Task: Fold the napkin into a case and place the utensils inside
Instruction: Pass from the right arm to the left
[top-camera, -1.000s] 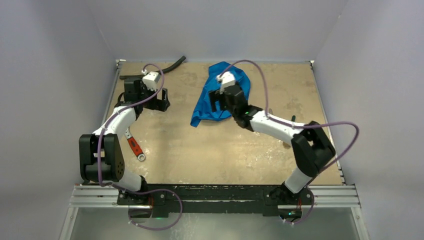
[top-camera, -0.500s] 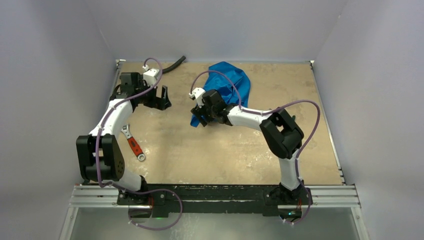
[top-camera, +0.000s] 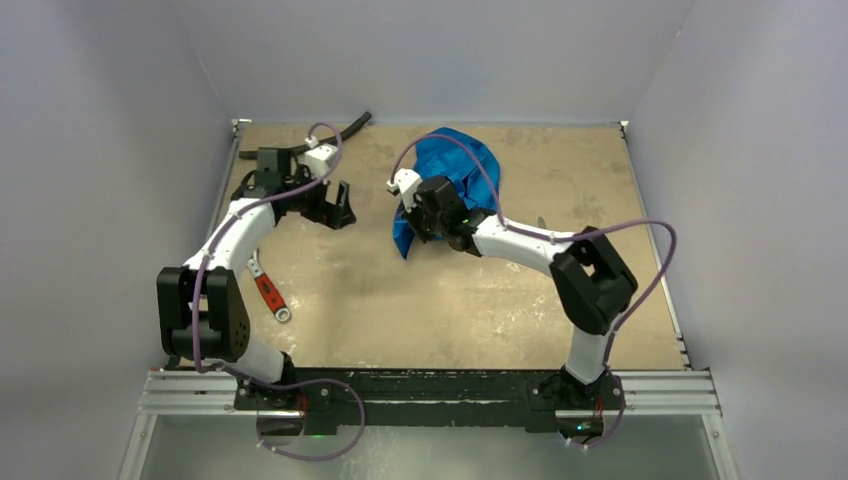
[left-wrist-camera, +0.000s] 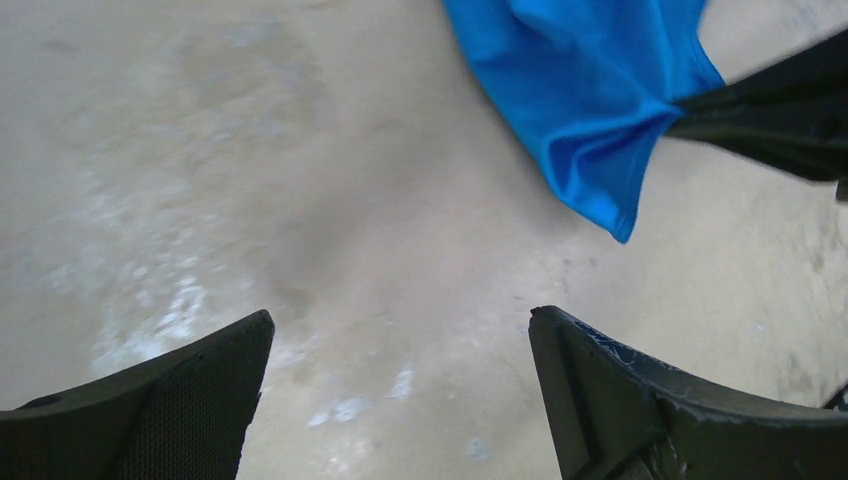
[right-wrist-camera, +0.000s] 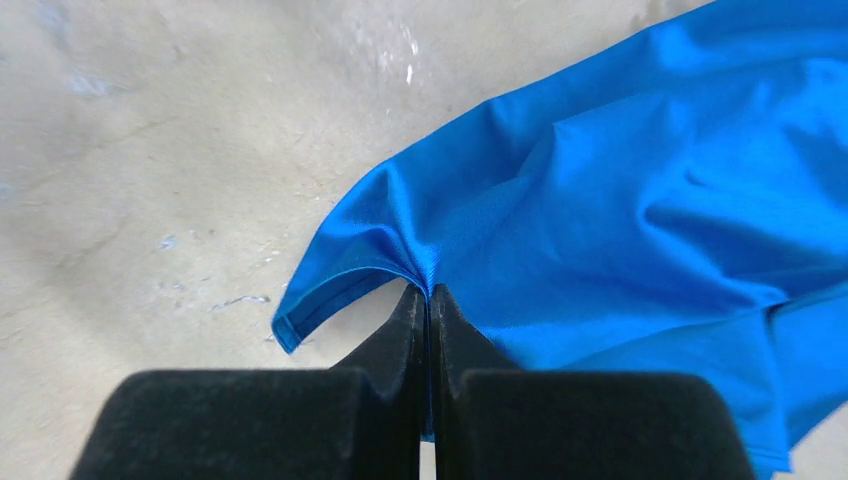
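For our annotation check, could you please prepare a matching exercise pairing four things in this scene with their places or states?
Things:
1. left hand
2. right hand
3. silver wrench with red handle
4. long black hose

Places or states:
A. lies at the far left corner of the table
B. shut on the edge of the shiny blue satin napkin
C. open, nothing between its fingers
D. lies midway along the table's left side

Pairs: 1-C; 2-B; 3-D; 4-A
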